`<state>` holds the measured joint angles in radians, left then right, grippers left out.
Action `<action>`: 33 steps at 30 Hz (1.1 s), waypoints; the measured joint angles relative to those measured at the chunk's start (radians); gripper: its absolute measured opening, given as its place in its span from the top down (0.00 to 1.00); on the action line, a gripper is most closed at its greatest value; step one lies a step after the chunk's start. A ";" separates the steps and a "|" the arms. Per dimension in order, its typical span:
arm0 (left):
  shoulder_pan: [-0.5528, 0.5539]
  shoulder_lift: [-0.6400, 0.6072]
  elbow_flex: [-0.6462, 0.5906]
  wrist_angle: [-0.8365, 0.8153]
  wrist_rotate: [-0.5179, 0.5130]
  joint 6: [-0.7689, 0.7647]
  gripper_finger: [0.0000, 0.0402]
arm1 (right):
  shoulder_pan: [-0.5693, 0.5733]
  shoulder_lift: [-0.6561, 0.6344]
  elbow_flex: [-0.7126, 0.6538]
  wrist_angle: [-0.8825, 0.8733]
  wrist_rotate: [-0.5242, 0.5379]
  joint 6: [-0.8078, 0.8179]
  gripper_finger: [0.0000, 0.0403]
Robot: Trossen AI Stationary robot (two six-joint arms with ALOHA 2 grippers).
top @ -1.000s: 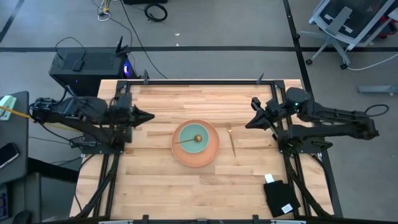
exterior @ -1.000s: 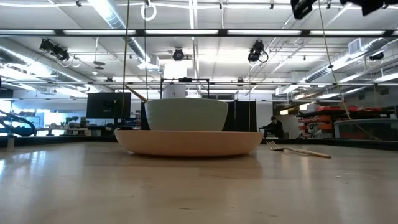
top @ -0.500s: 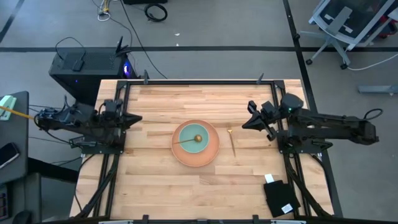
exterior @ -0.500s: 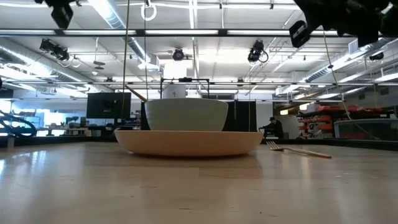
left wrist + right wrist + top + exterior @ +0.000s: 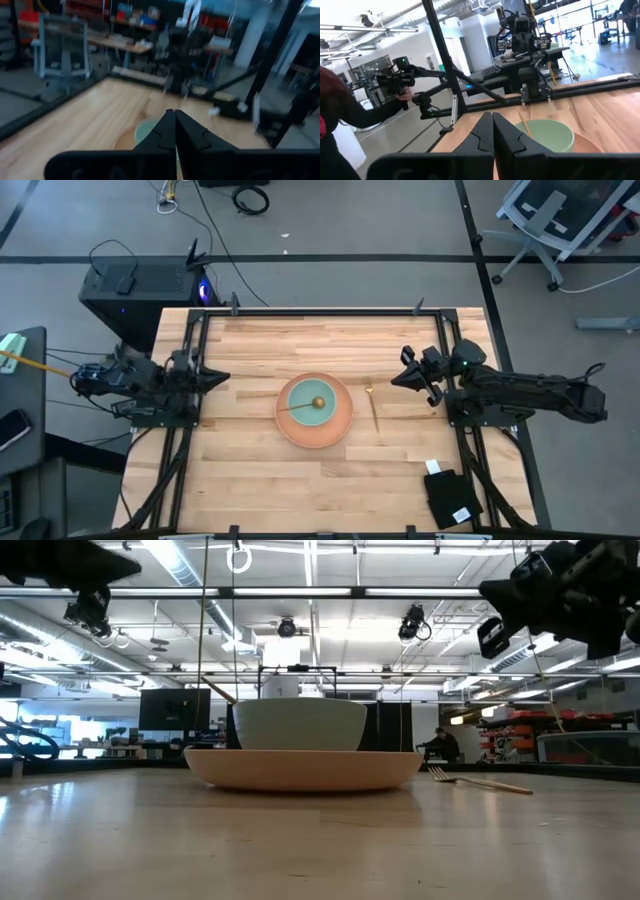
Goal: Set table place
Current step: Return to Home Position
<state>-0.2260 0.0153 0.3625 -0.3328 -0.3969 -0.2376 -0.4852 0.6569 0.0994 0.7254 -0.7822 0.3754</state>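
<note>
Left gripper (image 5: 224, 377): positioned over the left margin of the table (image 5: 250, 480), well apart from the place setting. The left wrist view shows its two dark fingers pressed together with nothing between them.

Plate (image 5: 314, 443): round, salmon-orange, shallow, placed at the table centre. The surface appears matte. Judged rigid, moderately heavy and breakable. Grip it at the rim, one finger above and one below.

Bowl (image 5: 310, 388): pale teal, smaller, seated centrally on the plate. The wall is smooth and curved. It is probably slippery under the pads, so pinch across the rim.

Spoon (image 5: 300, 407): slim, gold, round-headed. The head rests in the bowl and the handle leans on the bowl's left rim. Judged light, stiff and slick. Take it at mid-handle.

Fork (image 5: 373, 408): slim, gold, lying flat on the wood just right of the plate, not touching it. It sits low, so a narrow pinch across the handle is required.

Right gripper (image 5: 393, 380): positioned right of the fork, near the right rail. Its fingers are closed and empty.

Black pouch (image 5: 447, 498): rectangular, white-tagged, at the near right corner.
</note>
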 joint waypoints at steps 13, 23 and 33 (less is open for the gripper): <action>0.000 -0.011 -0.206 0.153 -0.002 0.050 0.99 | -0.008 0.002 -0.077 0.079 -0.026 -0.074 1.00; -0.002 0.002 -0.326 0.330 0.018 0.117 0.98 | -0.007 0.002 -0.077 0.076 -0.066 -0.098 1.00; 0.000 0.004 -0.327 0.328 0.017 0.092 0.89 | -0.003 0.002 -0.077 0.053 -0.038 -0.063 0.93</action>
<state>-0.2264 0.0196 0.0355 -0.0049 -0.3795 -0.1452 -0.4877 0.6590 0.0223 0.7784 -0.8204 0.3121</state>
